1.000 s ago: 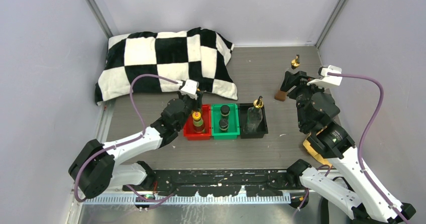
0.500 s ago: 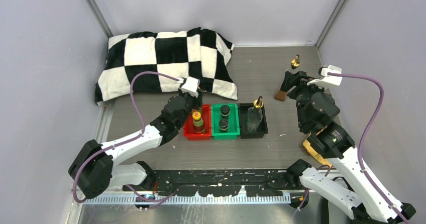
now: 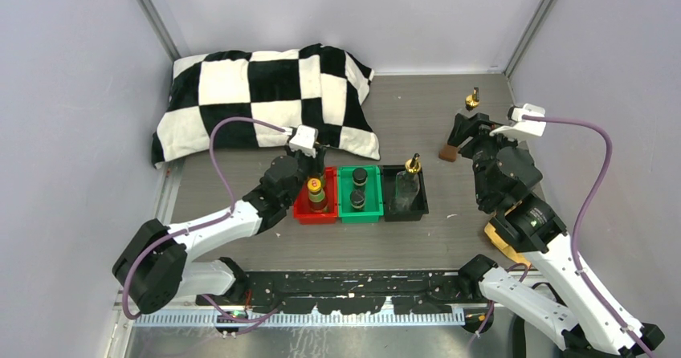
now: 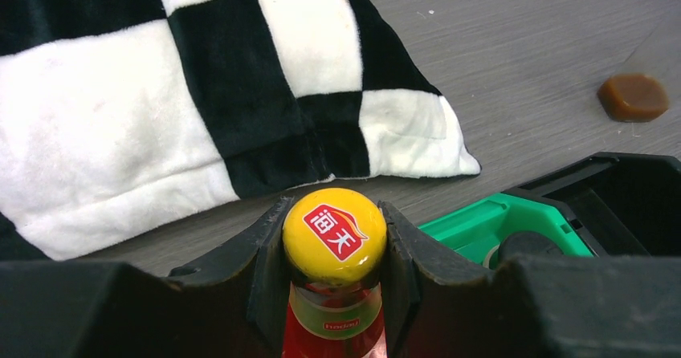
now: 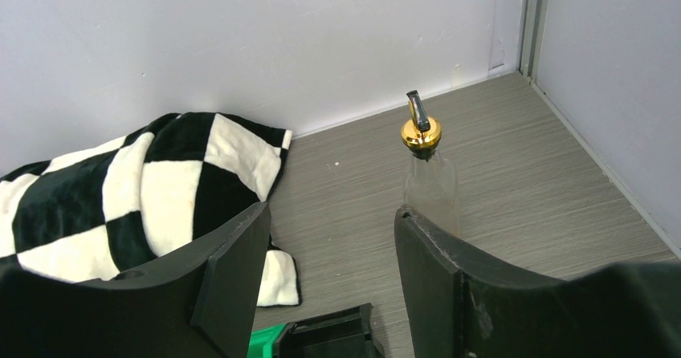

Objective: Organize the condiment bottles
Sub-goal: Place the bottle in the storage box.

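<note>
Pale lilac walls close in a grey wood-grain desk [image 3: 401, 117]. One black-and-white checked pillow [image 3: 257, 101] lies at the back left. Two arms reach in from the near edge: the left arm [image 3: 213, 225] reaches the row of trays, and the right arm [image 3: 514, 185] goes up the right side. Three trays sit in a touching row at mid-desk: a red tray [image 3: 315, 217], a green tray [image 3: 359, 216] and a black tray [image 3: 405, 214], from left to right.

Five bottles can be counted from above. The left jaws are pinched on the cap of a yellow-capped bottle [image 4: 333, 233], upright at the red tray. Whether another stands hidden by that arm I cannot tell. Two black-capped bottles [image 3: 359, 177] [image 3: 356, 201] stand in the green tray, one behind the other. One glass bottle [image 3: 408, 185] with a gold pourer stands in the black tray. A second glass bottle [image 3: 472, 99] stands alone on the desk near the back right corner. It is beyond the right jaws, which are spread with nothing between them. The brown liquid in the bottom of this second glass bottle shows just left of the right jaws.

Compared with a second ago, the left arm and its purple cable [image 3: 233, 129] sit very slightly shifted. The pillow, trays, bottles and right arm are where they were.
</note>
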{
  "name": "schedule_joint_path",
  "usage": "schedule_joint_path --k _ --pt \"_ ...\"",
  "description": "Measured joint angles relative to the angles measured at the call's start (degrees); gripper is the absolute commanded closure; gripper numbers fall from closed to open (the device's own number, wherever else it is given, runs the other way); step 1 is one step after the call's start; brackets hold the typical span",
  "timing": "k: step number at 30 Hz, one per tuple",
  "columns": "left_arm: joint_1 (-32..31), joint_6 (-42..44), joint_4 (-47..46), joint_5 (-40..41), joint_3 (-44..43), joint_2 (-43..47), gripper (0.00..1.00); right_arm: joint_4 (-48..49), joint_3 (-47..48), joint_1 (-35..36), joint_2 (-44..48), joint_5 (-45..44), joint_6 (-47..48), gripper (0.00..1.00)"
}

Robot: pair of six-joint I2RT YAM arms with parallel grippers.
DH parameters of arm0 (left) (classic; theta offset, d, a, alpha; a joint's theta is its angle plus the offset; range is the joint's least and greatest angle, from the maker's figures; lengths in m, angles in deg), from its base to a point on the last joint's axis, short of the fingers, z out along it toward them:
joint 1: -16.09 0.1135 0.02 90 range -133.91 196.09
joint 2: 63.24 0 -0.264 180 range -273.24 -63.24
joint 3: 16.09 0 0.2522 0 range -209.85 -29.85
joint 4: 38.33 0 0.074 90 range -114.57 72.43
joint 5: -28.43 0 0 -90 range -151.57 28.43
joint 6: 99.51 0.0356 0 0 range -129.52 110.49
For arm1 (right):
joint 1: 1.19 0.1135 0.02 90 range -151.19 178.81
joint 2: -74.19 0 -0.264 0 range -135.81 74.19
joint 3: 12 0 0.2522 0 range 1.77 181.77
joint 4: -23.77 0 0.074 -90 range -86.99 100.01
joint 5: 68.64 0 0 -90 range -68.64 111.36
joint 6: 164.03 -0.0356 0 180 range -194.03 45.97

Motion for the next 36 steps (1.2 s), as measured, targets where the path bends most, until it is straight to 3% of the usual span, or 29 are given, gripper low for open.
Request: schedule_joint_path --k 9,22,36 --pt "0.0 -3.6 0.5 0.9 0.3 0.0 0.96 0.0 0.0 0.0 -1.6 0.0 0.0 0.36" --pt "0.0 -10.1 21.8 3.1 -10.4 0.7 0.97 0.1 0.0 0.0 -2.1 0.2 0.0 0.36" --pt "0.0 -11.8 26.8 4.2 -13.8 1.3 0.95 0.1 0.0 0.0 -2.1 0.2 0.0 0.36"
